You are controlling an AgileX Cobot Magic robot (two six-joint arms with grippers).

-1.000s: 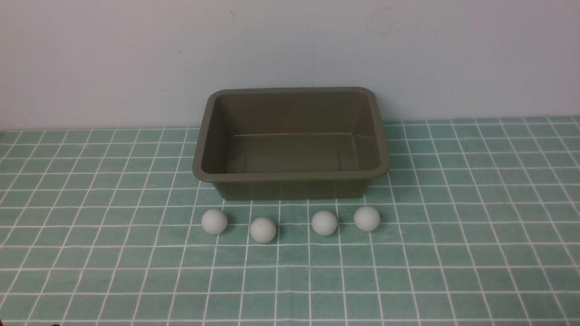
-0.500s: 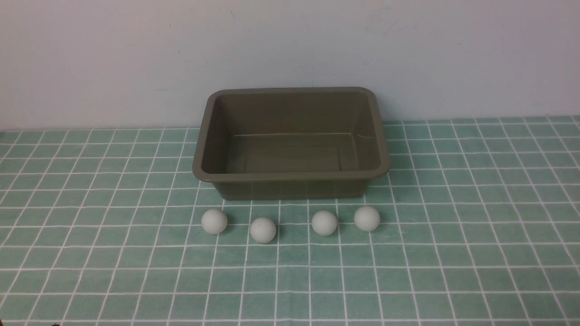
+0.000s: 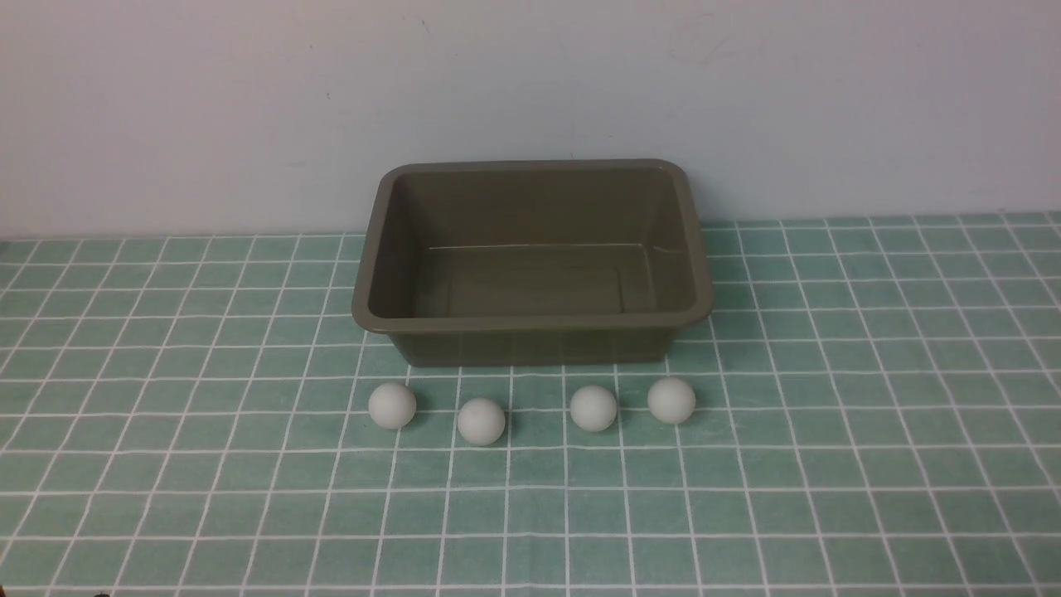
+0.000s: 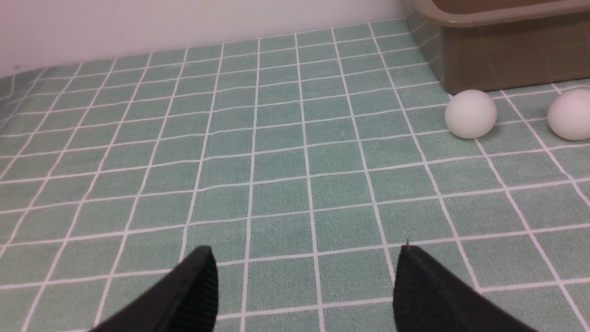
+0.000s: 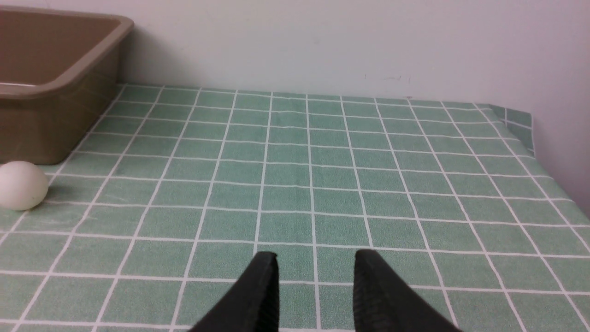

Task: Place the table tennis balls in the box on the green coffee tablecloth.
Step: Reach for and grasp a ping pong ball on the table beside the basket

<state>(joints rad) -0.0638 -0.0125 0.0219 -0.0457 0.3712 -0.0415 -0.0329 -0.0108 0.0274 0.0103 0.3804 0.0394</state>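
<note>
Several white table tennis balls lie in a row on the green coffee tablecloth (image 3: 166, 464), just in front of the box: one at the left end (image 3: 392, 405), one at the right end (image 3: 671, 400), two between them. The olive-brown box (image 3: 530, 322) stands empty against the wall. No arm shows in the front view. My left gripper (image 4: 304, 251) hangs open over bare cloth, with the leftmost ball (image 4: 471, 114) and the box (image 4: 507, 60) well off to one side. My right gripper (image 5: 315, 256) has its jaws drawn close, nothing between them, far from the rightmost ball (image 5: 20, 185).
A pale wall runs right behind the box. In the right wrist view the tablecloth's far corner (image 5: 518, 122) folds down at the table's edge beside a side wall.
</note>
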